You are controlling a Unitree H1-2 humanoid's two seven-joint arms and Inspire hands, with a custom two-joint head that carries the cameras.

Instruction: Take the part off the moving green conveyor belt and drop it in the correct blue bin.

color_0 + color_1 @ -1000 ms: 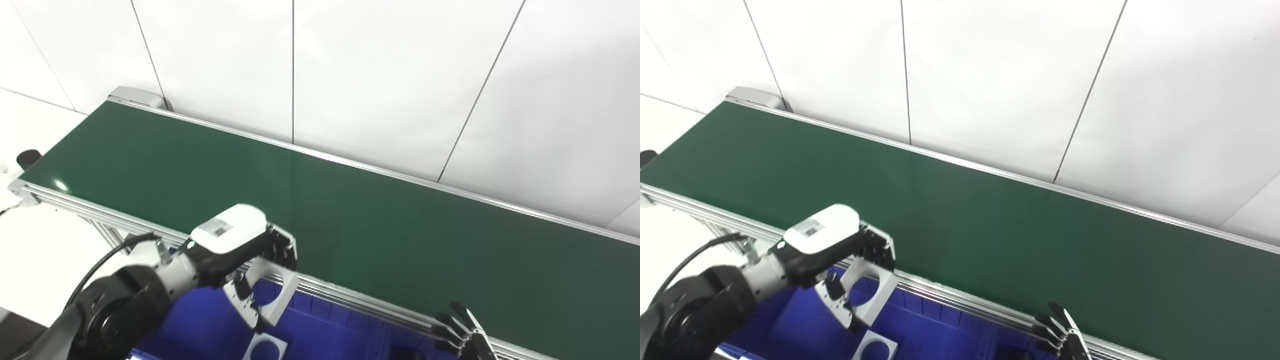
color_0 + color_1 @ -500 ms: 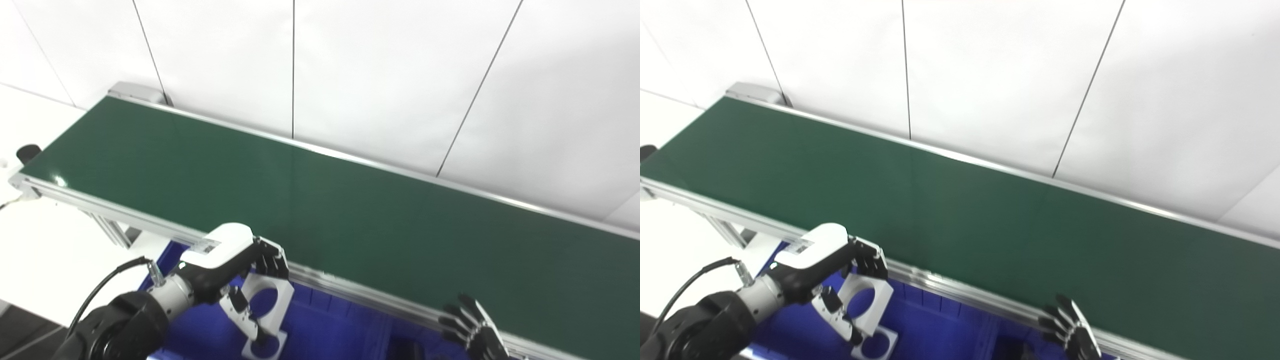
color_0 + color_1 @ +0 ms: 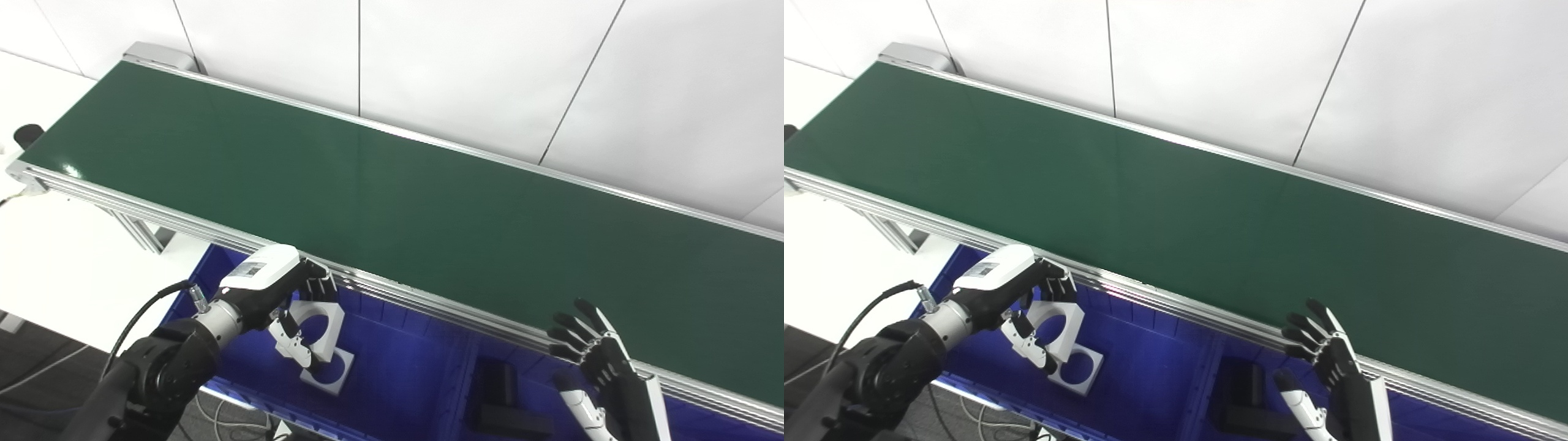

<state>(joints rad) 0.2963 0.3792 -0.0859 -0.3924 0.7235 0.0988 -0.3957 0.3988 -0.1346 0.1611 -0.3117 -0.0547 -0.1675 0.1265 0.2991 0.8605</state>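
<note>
The left hand (image 3: 278, 293) pinches the white part (image 3: 318, 321) and holds it directly above the left blue bin (image 3: 392, 380), over a similar part (image 3: 334, 372). The right hand (image 3: 603, 361) is spread, far away.

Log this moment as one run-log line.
left hand: shut on white ring part, over left blue bin | second white ring part in bin | right hand: open, idle | conveyor belt: no parts

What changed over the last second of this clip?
The camera tilted down. The left robot hand, shut on the white ring part, lowered it into the blue bin above another white part. The right robot hand stays open; the belt stays bare.
</note>
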